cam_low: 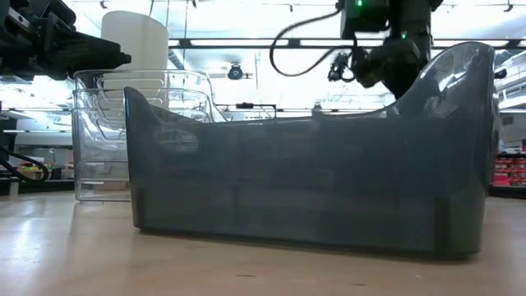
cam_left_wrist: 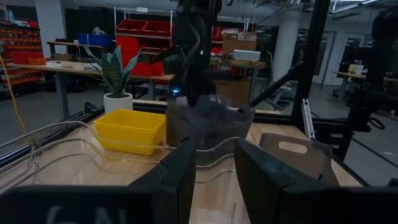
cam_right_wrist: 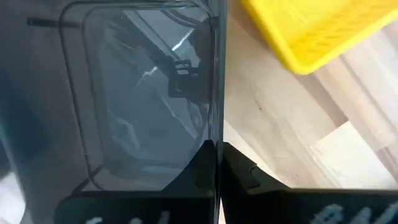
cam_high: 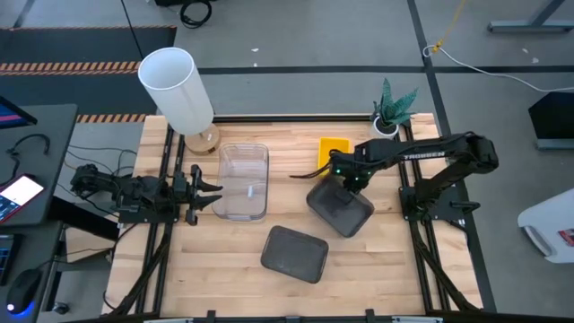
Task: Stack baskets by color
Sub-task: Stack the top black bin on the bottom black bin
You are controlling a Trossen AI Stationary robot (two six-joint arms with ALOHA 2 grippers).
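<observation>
My right gripper points down, shut on a smoky dark grey basket right of the table's middle. A second dark grey basket rests on its base nearer the front edge and fills the low view. Nested clear baskets stand left of centre. A yellow basket sits behind the held one. My left gripper waits level and open at the table's left, just short of the clear baskets. My right gripper pinches the dark grey basket's side wall at its top rim, one finger inside the basket and one outside. The fingers come from above, pointing down. Whether the basket's base is clear of the table I cannot tell.
A tall white cylinder stands at the far left corner. A small plant pot stands at the far right, beside the yellow basket. Bare wood lies along the near edge on both sides of the second dark basket.
</observation>
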